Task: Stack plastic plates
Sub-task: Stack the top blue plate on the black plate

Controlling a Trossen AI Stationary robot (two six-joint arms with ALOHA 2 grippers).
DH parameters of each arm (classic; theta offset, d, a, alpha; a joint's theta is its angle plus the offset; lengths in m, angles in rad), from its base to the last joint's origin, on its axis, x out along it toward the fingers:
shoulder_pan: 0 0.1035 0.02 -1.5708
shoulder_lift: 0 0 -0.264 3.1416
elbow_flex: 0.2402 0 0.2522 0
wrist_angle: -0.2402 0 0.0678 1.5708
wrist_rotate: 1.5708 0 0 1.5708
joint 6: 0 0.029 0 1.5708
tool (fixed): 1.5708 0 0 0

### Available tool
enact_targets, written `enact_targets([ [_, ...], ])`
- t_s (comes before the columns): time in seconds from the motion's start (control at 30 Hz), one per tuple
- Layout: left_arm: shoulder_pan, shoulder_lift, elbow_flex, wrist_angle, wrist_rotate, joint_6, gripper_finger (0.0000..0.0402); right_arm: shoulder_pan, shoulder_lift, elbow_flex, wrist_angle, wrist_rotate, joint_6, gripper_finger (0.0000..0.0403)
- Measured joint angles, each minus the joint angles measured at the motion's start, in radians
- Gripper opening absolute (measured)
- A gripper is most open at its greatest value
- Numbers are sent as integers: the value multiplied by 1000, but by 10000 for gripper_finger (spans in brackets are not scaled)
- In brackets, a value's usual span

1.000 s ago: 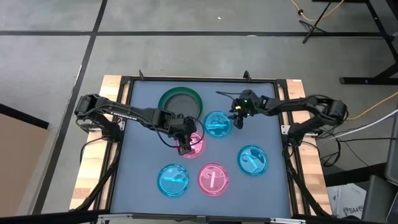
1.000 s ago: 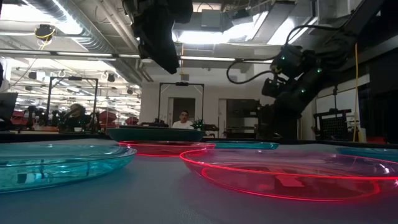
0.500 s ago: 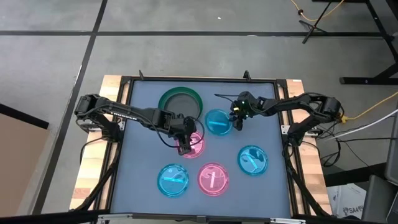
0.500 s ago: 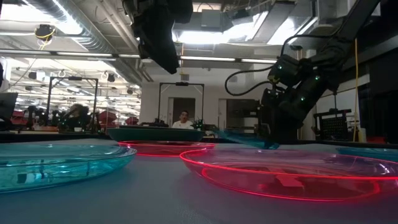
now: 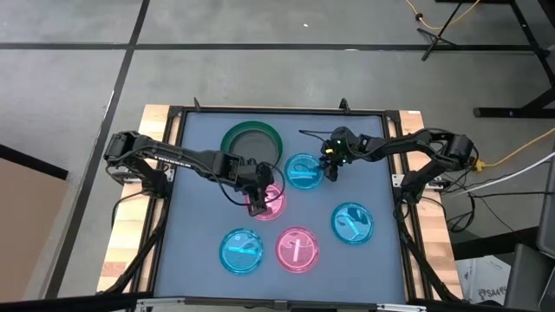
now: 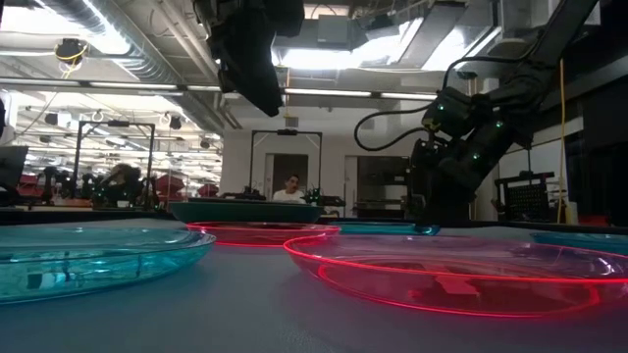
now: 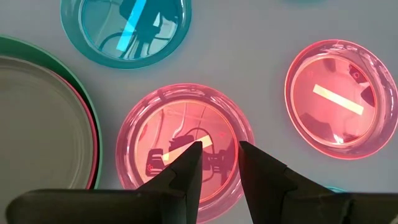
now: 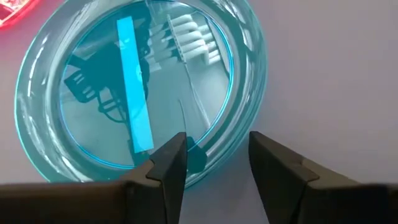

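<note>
Most plates lie apart on the bench (image 5: pixel 199 251); stacking has barely begun. The right gripper (image 5: pixel 328 166) is open at the cyan plate (image 5: pixel 303 172) in the middle. The left gripper (image 5: pixel 257 205) hangs open over a pink plate (image 5: pixel 274 201).

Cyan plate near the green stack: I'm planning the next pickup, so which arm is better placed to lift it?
Right. The right gripper straddles the cyan plate rim, fingers open; the left gripper hovers over a pink plate.
</note>
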Motion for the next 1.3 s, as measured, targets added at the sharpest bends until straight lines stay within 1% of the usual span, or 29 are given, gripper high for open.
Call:
enact_targets([
  [0.4,0,0,0,0,0,4,96,0,0,0,1,1,-7,74],
  [0.63,0,0,0,0,-3,10,96,0,0,0,3,39,-7,30],
  [0.77,0,0,0,0,-63,9,96,0,0,0,8,42,-7,6],
  [0.9,0,0,0,0,-134,9,96,0,0,0,12,44,-7,5],
  [1.0,0,0,0,0,-166,9,96,0,0,0,12,45,-9,2],
  [1.17,0,0,0,0,-175,9,96,0,0,0,12,45,-15,1],
  [1.3,0,0,0,15,-175,8,96,0,0,-1,32,45,-49,1],
])
